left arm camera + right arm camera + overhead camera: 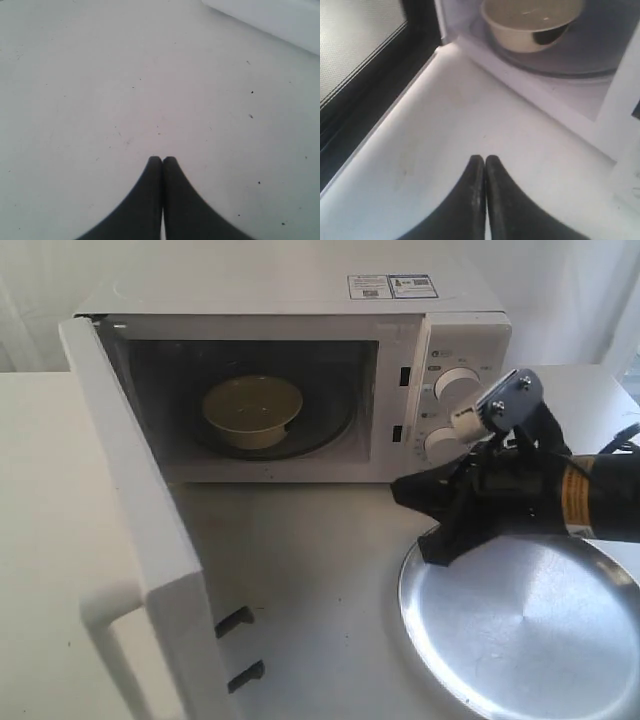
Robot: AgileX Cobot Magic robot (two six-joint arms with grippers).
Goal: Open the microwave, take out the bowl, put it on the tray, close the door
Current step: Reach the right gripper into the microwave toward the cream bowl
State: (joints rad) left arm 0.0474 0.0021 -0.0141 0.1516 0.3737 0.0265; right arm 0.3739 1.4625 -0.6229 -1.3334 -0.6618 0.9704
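Note:
The white microwave [300,300] stands at the back with its door [130,520] swung wide to the left. The cream bowl [252,410] rests on the glass turntable inside and shows again in the right wrist view as the bowl [530,25]. The silver tray [530,630] lies at the front right. My right gripper [405,492] hovers over the table in front of the microwave, by the tray's far left rim. Its fingers are pressed together, empty, gripper [484,159]. My left gripper [162,160] is shut over bare table and is not in the exterior view.
The open door's handle [130,650] and two black latch hooks [240,620] jut out at the front left. The door's mesh inner side [355,60] shows at the left of the right wrist view. Two white dials [455,385] face the right arm. White tabletop [310,570] lies between door and tray.

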